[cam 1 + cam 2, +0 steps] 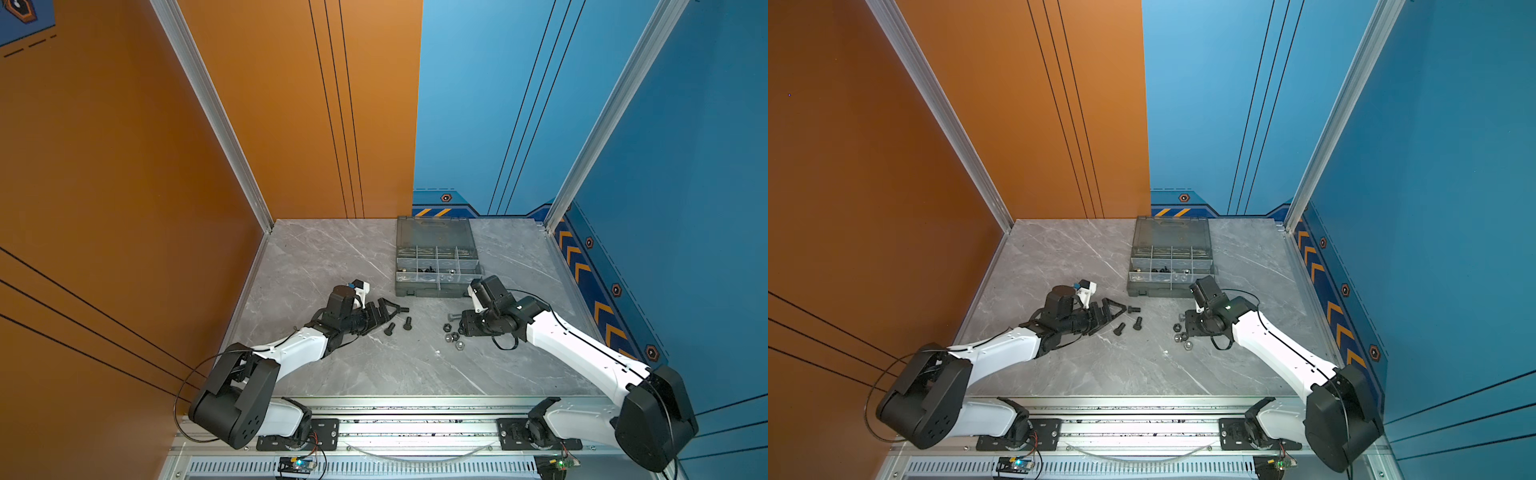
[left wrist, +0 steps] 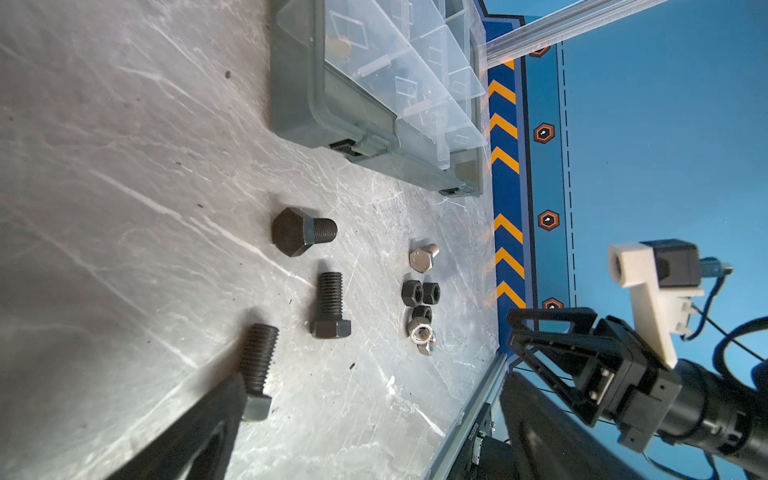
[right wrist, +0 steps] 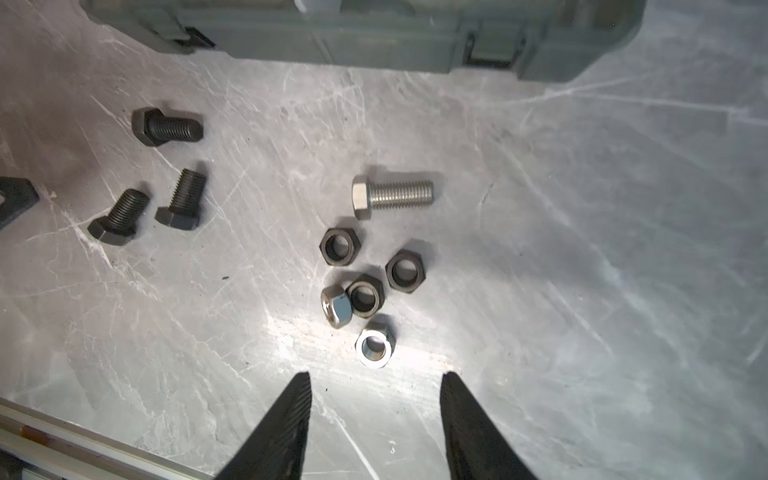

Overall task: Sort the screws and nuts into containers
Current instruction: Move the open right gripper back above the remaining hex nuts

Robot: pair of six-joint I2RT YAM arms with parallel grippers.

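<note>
The right gripper [image 3: 374,376], part spread and empty, hangs just beside a silver nut [image 3: 374,347], six o'clock of the case [image 1: 428,287]. Closing carelessly could scatter the crowded nuts [image 3: 404,271]. The left gripper [image 1: 386,311], wide and empty, sits by black bolts [image 1: 407,322] at seven o'clock.

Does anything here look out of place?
Only small things: one silver nut is tipped on edge against a black nut, and the silver bolt lies beside the nuts, apart from the black bolts.
</note>
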